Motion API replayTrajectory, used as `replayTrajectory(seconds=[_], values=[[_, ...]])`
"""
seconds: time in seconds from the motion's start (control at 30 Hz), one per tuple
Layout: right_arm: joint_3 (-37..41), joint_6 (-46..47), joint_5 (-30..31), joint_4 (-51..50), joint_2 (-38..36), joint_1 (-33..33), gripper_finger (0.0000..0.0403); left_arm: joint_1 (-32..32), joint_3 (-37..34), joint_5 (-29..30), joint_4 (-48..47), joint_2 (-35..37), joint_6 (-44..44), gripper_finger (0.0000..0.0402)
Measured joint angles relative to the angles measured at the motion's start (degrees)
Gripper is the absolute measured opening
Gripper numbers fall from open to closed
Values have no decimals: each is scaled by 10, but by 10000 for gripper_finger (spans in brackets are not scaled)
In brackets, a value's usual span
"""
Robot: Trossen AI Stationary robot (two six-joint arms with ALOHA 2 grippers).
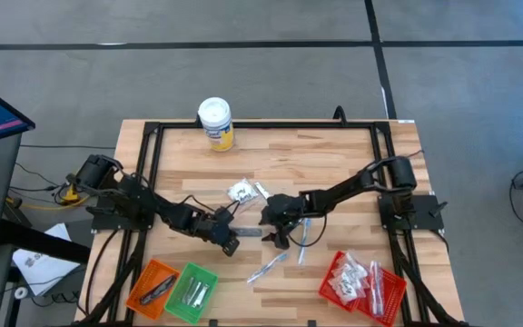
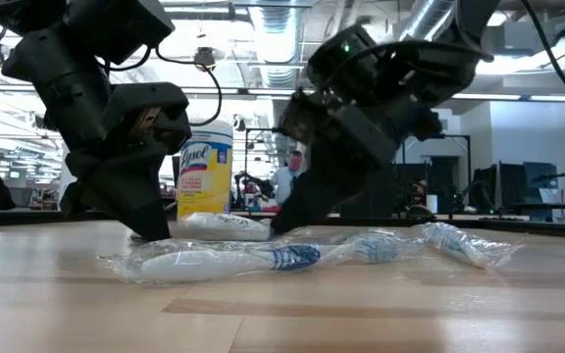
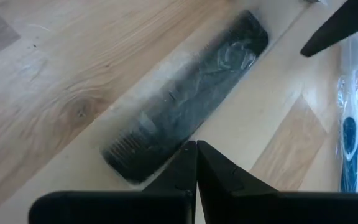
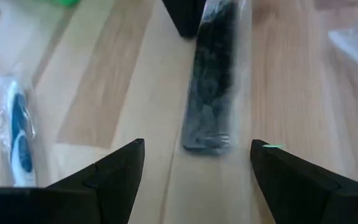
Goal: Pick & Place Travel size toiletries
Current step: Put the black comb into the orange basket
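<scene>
A dark comb in clear wrap (image 1: 249, 232) lies flat on the table between my two grippers. My left gripper (image 3: 196, 146) is shut, its tips at the comb's long side (image 3: 166, 152) near one end. My right gripper (image 4: 197, 143) is open and low. Its fingers stand to either side of the comb's other end (image 4: 207, 140) without touching it. White sachets (image 1: 241, 191) lie just beyond. Wrapped toothbrushes (image 1: 267, 268) (image 2: 224, 260) lie toward the near edge. My left gripper's shut fingertips (image 3: 191, 155) meet the edge of the clear wrap along the comb's long side (image 3: 160, 163), near one end. They slant down onto it from the table's left. The comb lies flat on the table. Whether they press on it, I cannot tell.
An orange basket (image 1: 151, 287) and a green basket (image 1: 192, 292) stand at the near left, and a red basket (image 1: 363, 286) with sachets at the near right. A white-lidded yellow canister (image 1: 215, 123) stands at the far edge. A black frame (image 1: 149, 136) borders the table.
</scene>
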State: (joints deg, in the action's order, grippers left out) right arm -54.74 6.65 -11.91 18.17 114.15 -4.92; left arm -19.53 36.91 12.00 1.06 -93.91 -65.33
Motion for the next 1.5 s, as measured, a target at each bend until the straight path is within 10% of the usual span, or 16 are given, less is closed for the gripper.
replayTrajectory(seconds=[1.5], values=[[-3, 17, 46, 15, 6, -4, 310, 1, 23, 27, -67, 15, 21, 0]])
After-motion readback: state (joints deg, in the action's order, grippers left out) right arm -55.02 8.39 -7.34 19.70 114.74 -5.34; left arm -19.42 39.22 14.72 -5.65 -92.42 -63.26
